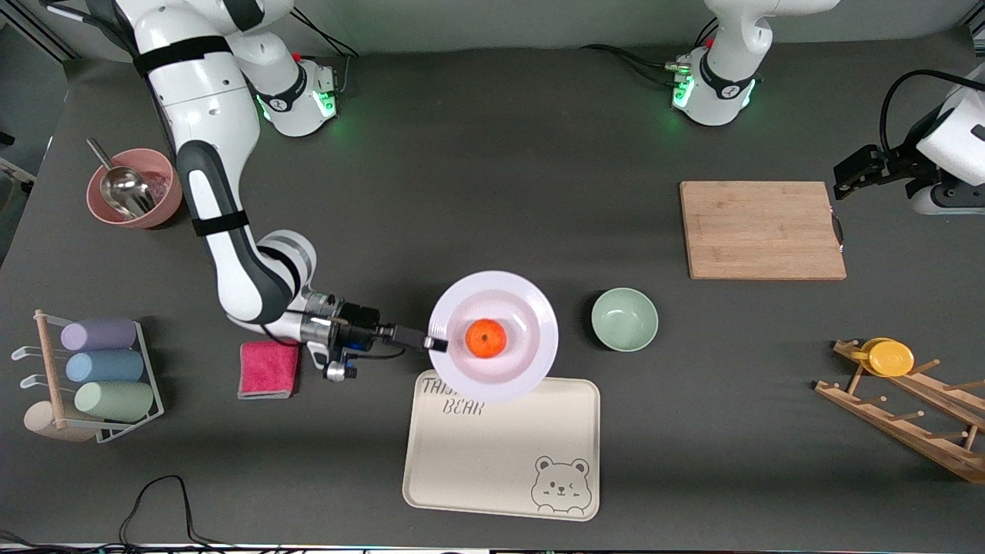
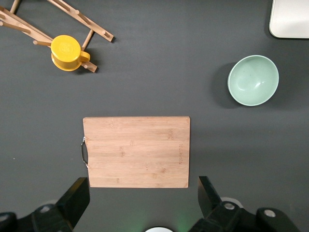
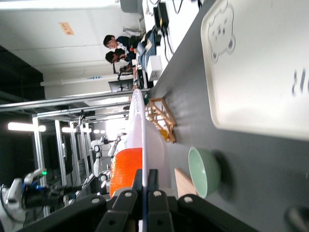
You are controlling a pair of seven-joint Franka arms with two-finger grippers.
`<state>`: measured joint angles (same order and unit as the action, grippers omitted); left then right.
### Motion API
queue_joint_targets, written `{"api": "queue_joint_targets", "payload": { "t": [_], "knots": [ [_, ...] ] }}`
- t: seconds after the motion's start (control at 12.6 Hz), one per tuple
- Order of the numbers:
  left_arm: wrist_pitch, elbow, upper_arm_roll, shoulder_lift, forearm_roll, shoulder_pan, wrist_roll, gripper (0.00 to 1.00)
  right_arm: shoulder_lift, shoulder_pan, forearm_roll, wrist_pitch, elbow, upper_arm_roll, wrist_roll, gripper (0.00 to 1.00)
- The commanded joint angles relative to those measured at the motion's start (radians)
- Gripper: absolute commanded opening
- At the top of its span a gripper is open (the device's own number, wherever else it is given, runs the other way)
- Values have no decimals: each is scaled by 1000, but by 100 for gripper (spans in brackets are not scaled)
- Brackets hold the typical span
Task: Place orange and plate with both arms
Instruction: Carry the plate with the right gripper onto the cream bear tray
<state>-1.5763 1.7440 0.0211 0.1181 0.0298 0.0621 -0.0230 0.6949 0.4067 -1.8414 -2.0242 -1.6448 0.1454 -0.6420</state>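
Observation:
The white plate [image 1: 493, 335] is held in the air, partly over the corner of the cream bear tray [image 1: 501, 446]. The orange [image 1: 485, 338] sits in the plate's centre. My right gripper [image 1: 435, 344] is shut on the plate's rim at the edge toward the right arm's end. In the right wrist view the plate [image 3: 145, 135] shows edge-on between the fingers [image 3: 153, 183], with the orange [image 3: 125, 169] on it. My left gripper [image 2: 140, 198] is open and empty, up over the table by the wooden cutting board [image 2: 136, 151], and waits.
A mint-green bowl [image 1: 624, 319] sits beside the plate toward the left arm's end. A cutting board [image 1: 762, 229], a wooden rack with a yellow cup [image 1: 889, 357], a pink cloth [image 1: 268, 369], a cup rack [image 1: 100, 377] and a pink bowl with a spoon [image 1: 135, 187] are around.

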Motion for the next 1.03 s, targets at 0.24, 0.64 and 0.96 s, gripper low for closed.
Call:
{"api": "queue_joint_targets", "payload": {
  "t": [0.24, 0.64, 0.96],
  "knots": [
    [-28, -1, -3, 8, 2, -2, -2, 100, 331, -12, 53, -105, 475, 31, 148, 0],
    [-28, -6, -6, 8, 5, -1, -3, 100, 494, -42, 48, -136, 660, 22, 128, 0],
    [-30, -8, -4, 8, -1, -2, -2, 100, 551, -42, 42, -182, 704, -10, 49, 0]
  ]
}}
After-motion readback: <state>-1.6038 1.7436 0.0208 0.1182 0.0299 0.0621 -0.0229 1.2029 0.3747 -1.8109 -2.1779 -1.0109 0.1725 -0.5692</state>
